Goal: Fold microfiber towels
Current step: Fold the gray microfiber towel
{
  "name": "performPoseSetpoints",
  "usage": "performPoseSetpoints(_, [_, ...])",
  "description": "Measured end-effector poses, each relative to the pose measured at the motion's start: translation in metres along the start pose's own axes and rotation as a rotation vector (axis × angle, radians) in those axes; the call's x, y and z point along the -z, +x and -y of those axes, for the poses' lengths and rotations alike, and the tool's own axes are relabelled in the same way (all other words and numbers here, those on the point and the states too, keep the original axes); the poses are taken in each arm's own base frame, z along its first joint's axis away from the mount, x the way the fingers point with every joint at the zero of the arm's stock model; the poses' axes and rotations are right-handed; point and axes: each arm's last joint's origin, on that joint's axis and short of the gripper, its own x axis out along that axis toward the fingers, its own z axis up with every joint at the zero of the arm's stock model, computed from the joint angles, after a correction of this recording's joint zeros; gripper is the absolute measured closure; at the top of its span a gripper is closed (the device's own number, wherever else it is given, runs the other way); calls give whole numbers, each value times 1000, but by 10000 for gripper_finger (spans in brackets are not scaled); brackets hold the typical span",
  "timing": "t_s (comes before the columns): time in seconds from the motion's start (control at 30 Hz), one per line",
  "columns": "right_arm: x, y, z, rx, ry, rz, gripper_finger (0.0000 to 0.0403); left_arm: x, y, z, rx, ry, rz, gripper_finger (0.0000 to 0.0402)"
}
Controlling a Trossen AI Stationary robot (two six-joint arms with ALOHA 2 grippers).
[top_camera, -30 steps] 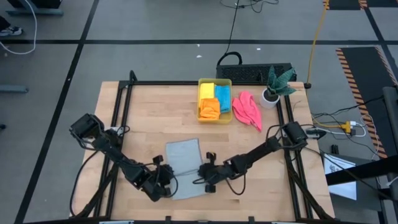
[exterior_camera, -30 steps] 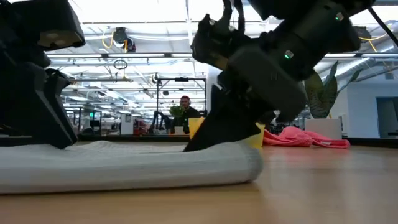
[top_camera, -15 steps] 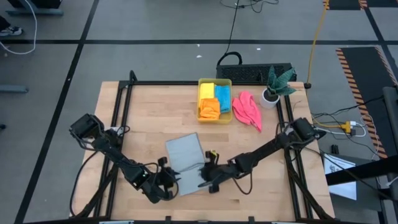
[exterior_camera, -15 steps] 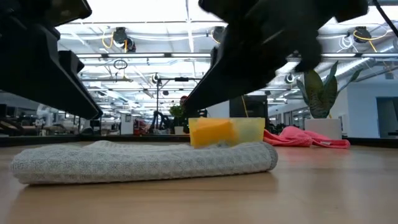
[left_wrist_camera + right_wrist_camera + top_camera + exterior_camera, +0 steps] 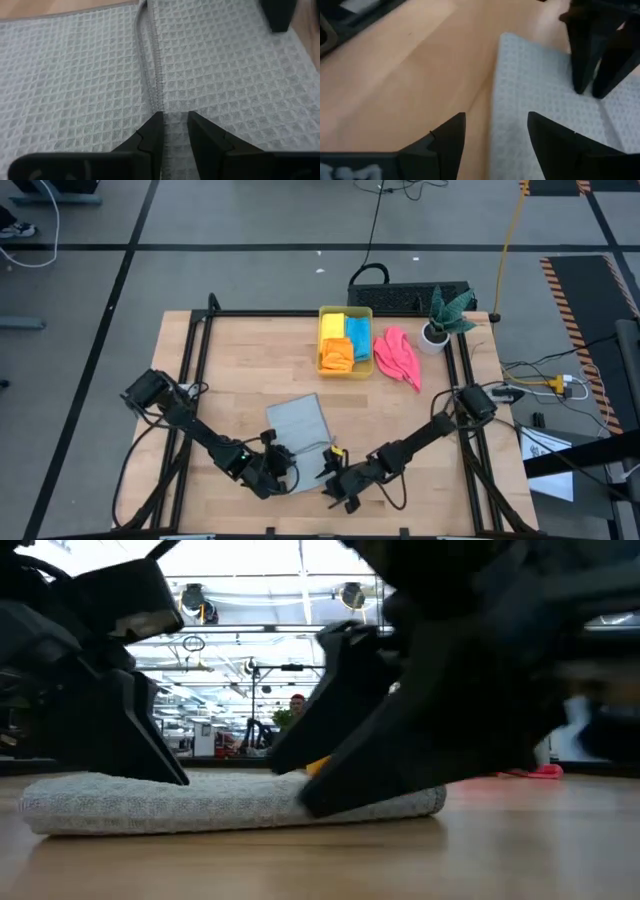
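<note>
The grey towel (image 5: pixel 298 425) lies folded flat on the wooden table, in the middle near the front; it also shows in the low view as the grey towel (image 5: pixel 220 802). My left gripper (image 5: pixel 283 470) stands on its near left part, part open over its hem. My right gripper (image 5: pixel 335 485) is open over the towel's near edge (image 5: pixel 492 125), one finger over wood and one over cloth. A yellow bin (image 5: pixel 345 311) at the far middle holds yellow, blue and orange towels. A pink towel (image 5: pixel 397 355) lies crumpled just right of the bin. My left gripper (image 5: pixel 173 120) has the stitched hem (image 5: pixel 159 102) of the towel's upper layer between its two close-set fingertips, which come slanting down from the near left. The towel lies flat on the table, slack.
A potted plant (image 5: pixel 440 320) stands at the far right beside the pink towel. A black rail frame (image 5: pixel 195 360) runs along the table's sides. Bare wood lies to the left and right of the grey towel.
My right gripper has opened and let go of the grey towel, rolled at the wrist, and drawn back toward the table's near edge. My left gripper has gone a little to the right and down onto the towel. The towel shifted slightly at first and now lies still.
</note>
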Motion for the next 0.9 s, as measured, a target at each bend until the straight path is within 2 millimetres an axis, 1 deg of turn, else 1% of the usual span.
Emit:
performPoseSetpoints(0.13, [7,8,2,9,-36,-11,218,-1,1,-2,8,-17,-13,309])
performPoseSetpoints(0.33, [12,13,3,8,-75,-23,286,-2,-1,-1,24,-10,-21,309])
performPoseSetpoints(0.43, [12,12,3,6,-79,-23,326,-5,-11,-2,42,-1,-32,309])
performPoseSetpoints(0.6, [11,12,4,13,-79,-18,387,-14,-27,-4,40,7,9,309])
performPoseSetpoints(0.67, [11,12,4,14,-78,-17,397,-15,-28,-4,43,19,15,309])
performPoseSetpoints(0.77, [7,8,2,10,-58,-11,392,-13,-26,-5,28,42,9,309])
performPoseSetpoints(0.9, [-8,-7,1,3,-20,30,390,-11,-21,-9,-2,38,-13,309])
